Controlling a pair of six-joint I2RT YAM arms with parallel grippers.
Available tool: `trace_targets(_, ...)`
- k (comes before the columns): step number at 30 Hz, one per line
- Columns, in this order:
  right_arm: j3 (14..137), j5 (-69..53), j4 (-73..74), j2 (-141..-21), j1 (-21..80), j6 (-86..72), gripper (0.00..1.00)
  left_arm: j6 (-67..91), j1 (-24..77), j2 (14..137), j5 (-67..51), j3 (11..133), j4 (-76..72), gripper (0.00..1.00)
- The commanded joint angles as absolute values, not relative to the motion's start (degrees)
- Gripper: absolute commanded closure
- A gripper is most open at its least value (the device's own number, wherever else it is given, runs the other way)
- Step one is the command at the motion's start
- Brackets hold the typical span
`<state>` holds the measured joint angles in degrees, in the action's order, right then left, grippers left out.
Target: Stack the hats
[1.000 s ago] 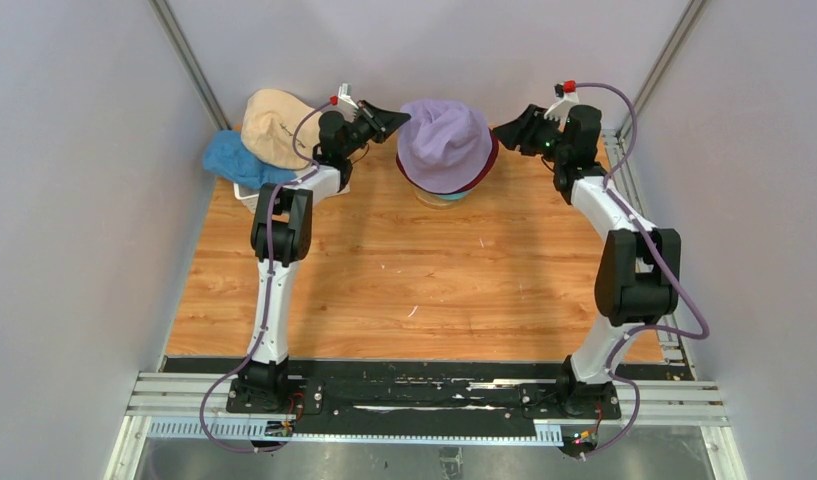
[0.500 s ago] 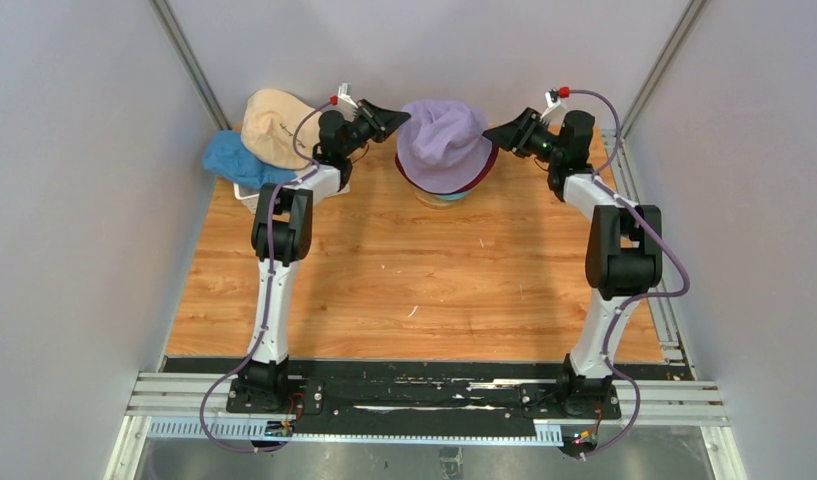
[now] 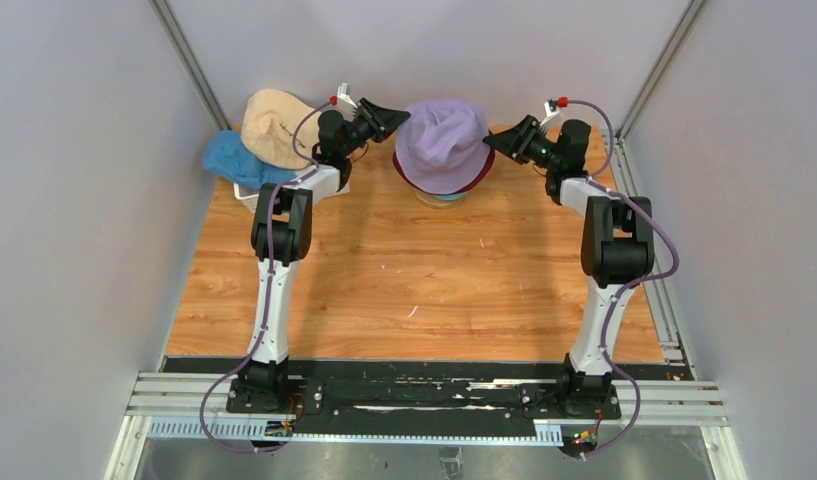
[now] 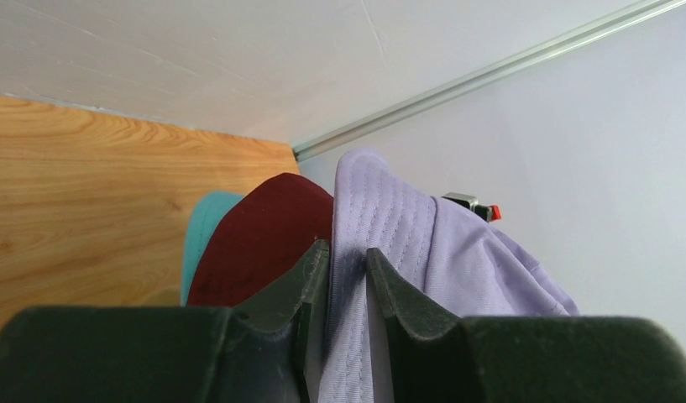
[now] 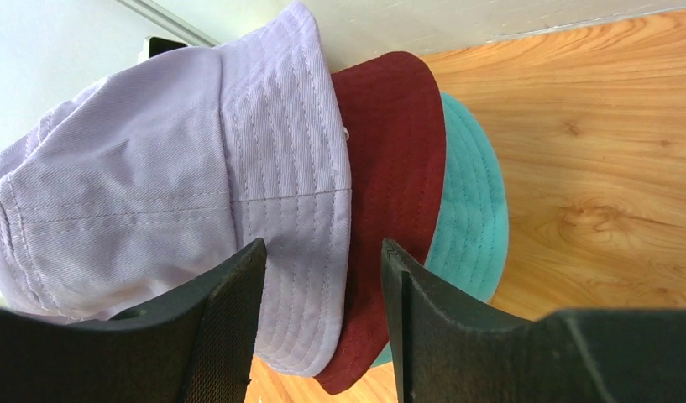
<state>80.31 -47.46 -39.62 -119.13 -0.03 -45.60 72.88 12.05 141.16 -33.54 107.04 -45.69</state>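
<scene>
Upper-middle tabletop (image 3: 404, 260) holds the lavender hat (image 3: 444, 140) over red hat (image 5: 390, 168) and teal hat (image 5: 469, 210), and we see its brim slack inside barely parted left fingers (image 3: 396, 117) on its left and half-open right fingers (image 3: 494, 145) opposite, neither gripping.

Hats (image 3: 442, 140) hemmed sideways — left hand (image 3: 396, 117), right hand (image 3: 489, 143); front tabletop (image 3: 414, 270) free.

Three stacked hats (image 3: 444, 145) back centre of table (image 3: 414, 290), two hats (image 3: 254, 145) heaped back left
</scene>
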Motion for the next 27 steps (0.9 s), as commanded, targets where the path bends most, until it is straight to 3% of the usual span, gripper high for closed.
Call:
trace_targets(1, 82.6, -50.6, -47.5, -121.7, -1.5, -50.6, 0.47, 72.7, 12.0, 141.8, -35.0, 107.4, -46.6, 0.75)
trace_targets(6, 83.3, -54.2, -61.8, -126.4, -2.2, -62.5, 0.48, 72.9, 12.0, 142.1, -35.0, 107.1, -46.7, 0.85)
trace_targets(12, 87.8, -56.8, -82.1, -134.7, -3.3, -81.9, 0.47, 73.4, 12.0, 142.6, -34.8, 106.8, -47.2, 0.87)
trace_targets(27, 88.7, -60.4, -86.5, -136.9, -2.7, -87.3, 0.46, 73.0, 12.0, 142.7, -34.6, 106.5, -46.6, 0.88)
